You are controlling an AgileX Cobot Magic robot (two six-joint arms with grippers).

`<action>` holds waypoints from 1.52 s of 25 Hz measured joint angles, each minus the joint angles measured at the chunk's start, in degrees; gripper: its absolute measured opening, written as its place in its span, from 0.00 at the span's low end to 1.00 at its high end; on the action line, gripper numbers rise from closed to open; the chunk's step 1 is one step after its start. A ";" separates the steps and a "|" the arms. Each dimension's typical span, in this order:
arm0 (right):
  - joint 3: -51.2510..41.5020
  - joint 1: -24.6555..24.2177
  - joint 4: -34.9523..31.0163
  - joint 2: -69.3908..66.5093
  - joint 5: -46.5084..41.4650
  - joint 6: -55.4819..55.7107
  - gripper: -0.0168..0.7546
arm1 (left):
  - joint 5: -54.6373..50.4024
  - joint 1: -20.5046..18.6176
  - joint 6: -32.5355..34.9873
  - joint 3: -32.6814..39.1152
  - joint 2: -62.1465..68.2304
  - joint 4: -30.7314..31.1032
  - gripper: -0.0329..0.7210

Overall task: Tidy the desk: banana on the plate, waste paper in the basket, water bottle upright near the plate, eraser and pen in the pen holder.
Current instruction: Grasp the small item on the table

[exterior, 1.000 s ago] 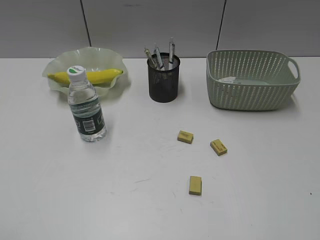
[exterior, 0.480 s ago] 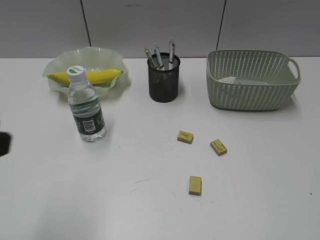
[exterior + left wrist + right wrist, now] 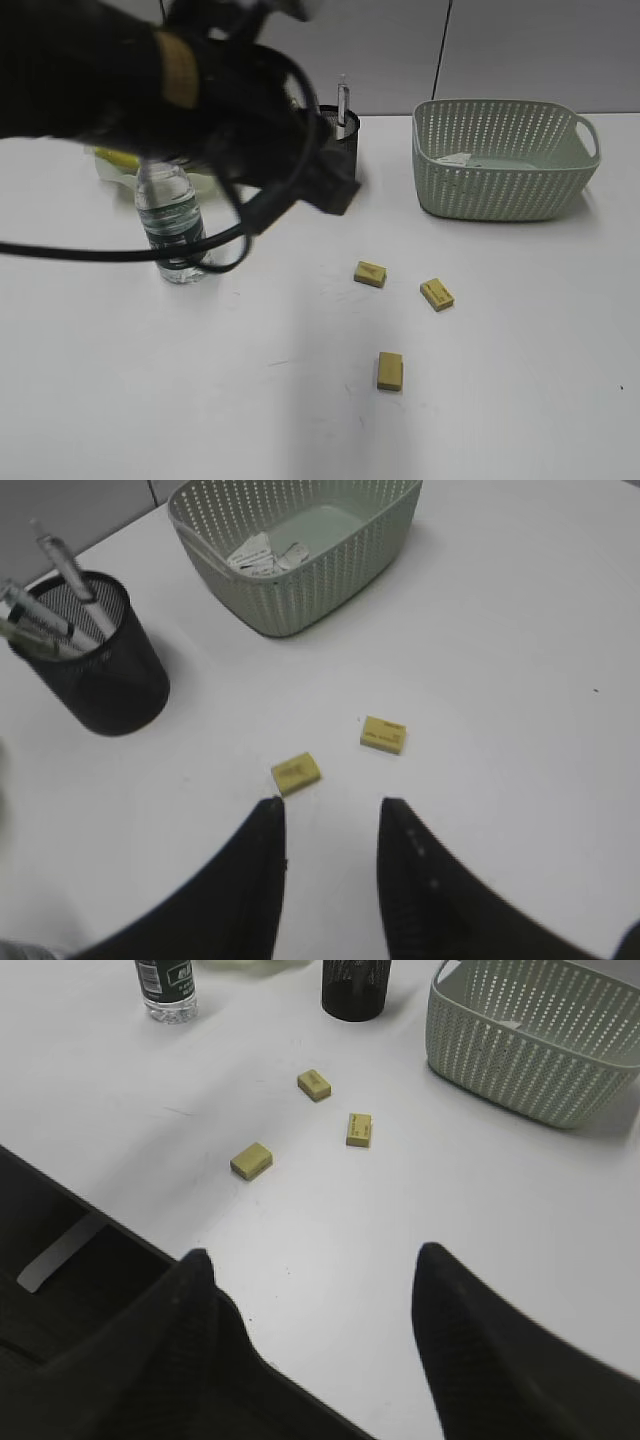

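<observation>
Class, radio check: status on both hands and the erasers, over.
Left hand open, empty, above the desk. Right hand open, empty. Three erasers loose on the desk. Seen from above, my arm partly blocks the pen holder.

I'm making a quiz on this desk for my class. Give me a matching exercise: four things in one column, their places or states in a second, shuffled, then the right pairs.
Things:
1. Bottle
2. Waste paper
3. Pens
4. Erasers

Places or states:
A. In the pen holder
B. Loose on the desk
C. Standing upright
D. In the basket

Pairs: 1-C, 2-D, 3-A, 4-B
</observation>
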State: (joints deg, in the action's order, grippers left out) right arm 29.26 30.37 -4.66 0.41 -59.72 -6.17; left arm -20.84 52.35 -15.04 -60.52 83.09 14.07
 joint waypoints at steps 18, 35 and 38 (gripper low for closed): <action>0.00 0.00 0.00 0.00 0.07 0.06 0.66 | -37.20 -4.35 7.32 -45.91 38.43 -14.74 0.65; 0.00 0.00 0.00 0.00 0.07 0.12 0.65 | -47.74 1.91 -14.56 -46.32 48.30 -19.58 0.65; 0.00 0.00 0.00 0.00 0.07 0.12 0.65 | -47.87 2.57 -15.44 -46.32 50.05 -19.58 0.65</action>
State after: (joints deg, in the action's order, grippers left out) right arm 29.26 30.37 -4.66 0.41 -59.65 -6.05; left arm -68.71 54.91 -30.48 -106.84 133.14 -5.51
